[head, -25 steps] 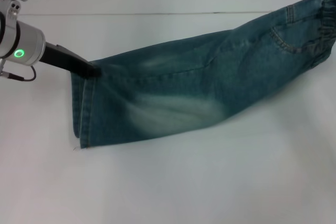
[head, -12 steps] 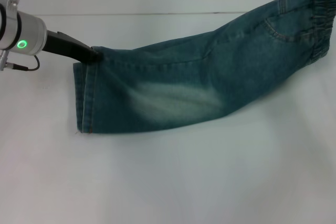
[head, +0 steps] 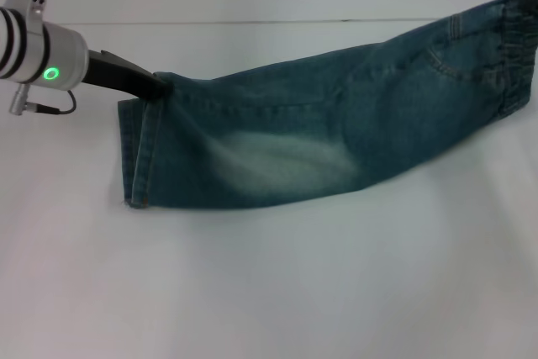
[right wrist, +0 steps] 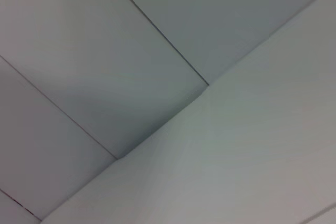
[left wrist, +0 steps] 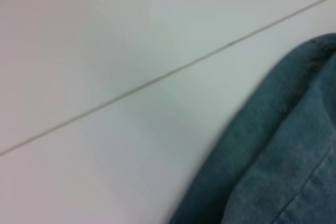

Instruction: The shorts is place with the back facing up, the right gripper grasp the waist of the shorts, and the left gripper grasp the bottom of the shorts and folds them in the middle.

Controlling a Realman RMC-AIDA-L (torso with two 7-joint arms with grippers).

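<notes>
One pair of shorts (head: 328, 136) is held stretched above the white counter (head: 277, 292) by both grippers, running from left of centre to the upper right edge of the frame; no writing or label is showing on the denim, only a pale faded patch near the middle and one stitched back pocket toward the right. The left gripper (head: 154, 87) is reaching in from the upper left, its silver wrist showing one green glowing ring, and its black fingers are pinching the upper corner of the bottom of the shorts (head: 137, 157), where the flat hems are hanging stacked. The waist of the shorts (head: 517, 48), puckered and darker, is sitting at the far right edge. The right gripper is just showing its fingertips at the right edge of the head view, at the waist; its wrist camera is showing only pale panels.
</notes>
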